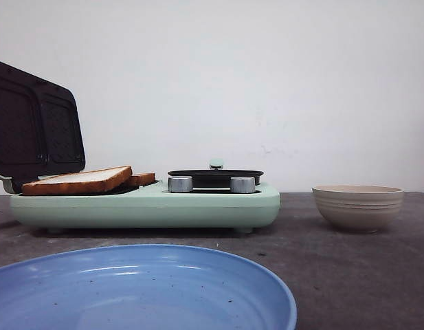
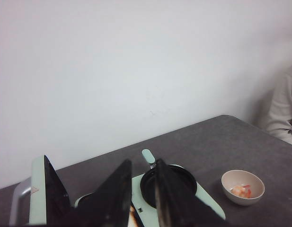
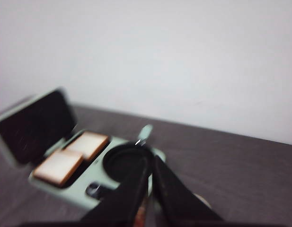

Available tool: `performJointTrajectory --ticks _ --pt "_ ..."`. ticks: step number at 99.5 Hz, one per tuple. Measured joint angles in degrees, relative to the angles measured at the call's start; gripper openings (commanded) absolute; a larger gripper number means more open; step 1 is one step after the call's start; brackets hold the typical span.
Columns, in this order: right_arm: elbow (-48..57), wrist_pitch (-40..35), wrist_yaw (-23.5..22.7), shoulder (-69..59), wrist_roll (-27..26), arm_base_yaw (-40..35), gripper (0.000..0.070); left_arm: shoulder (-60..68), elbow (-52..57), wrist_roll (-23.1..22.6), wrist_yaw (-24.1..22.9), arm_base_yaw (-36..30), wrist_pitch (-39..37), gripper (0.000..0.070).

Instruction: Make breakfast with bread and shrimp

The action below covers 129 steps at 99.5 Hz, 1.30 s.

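Your left gripper (image 2: 142, 198) hangs high above the cooker (image 1: 146, 205), fingers a narrow gap apart with nothing between them. Your right gripper (image 3: 149, 189) hangs likewise above the table, fingers nearly together; something pale orange shows low in the gap, too blurred to say whether it is gripped. Neither gripper appears in the front view.

Both bread (image 1: 80, 180) slices lie on the cooker's left-hand plate, below the raised lid (image 1: 34, 127). The front view shows them edge-on, one behind the other; the right wrist view shows their faces (image 3: 72, 155), side by side and touching or nearly so. The left wrist view hides them almost wholly behind the fingers.

The round pan (image 1: 215, 177) sits on the cooker's right half, with two metal knobs (image 1: 180, 183) in front of it. From above its inside is dark and bare.

The beige bowl (image 1: 357, 206) stands apart, right of the cooker. Only the left wrist view shows its contents: shrimp (image 2: 241, 190), pink and white. A blue plate (image 1: 139, 292) lies nearest the front camera, flecked with dark crumbs; neither wrist view shows it.

The table (image 1: 349, 275) is dark grey and mottled. Behind it stands a plain white wall (image 1: 266, 82). At the edge of the left wrist view, you see a person's arm in a pale sleeve (image 2: 284, 109) beyond the table.
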State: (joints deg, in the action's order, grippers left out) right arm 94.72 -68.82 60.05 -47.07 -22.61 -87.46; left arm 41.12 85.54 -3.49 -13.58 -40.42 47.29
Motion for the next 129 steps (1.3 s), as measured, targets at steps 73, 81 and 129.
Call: performJointTrajectory --ticks 73,81,129 --pt "-4.87 37.77 -30.99 -3.19 32.22 -14.95 0.0007 -0.22 -2.73 -7.67 -17.33 0.57 0.79 0.0009" --pt "-4.87 38.47 -35.01 -3.21 35.04 -14.97 0.0007 -0.28 -2.73 -6.73 -15.32 0.66 1.11 0.0007" --pt "-4.87 37.79 -36.85 -3.43 40.89 -12.09 0.0007 10.23 -3.02 5.73 16.72 0.74 8.68 0.001"
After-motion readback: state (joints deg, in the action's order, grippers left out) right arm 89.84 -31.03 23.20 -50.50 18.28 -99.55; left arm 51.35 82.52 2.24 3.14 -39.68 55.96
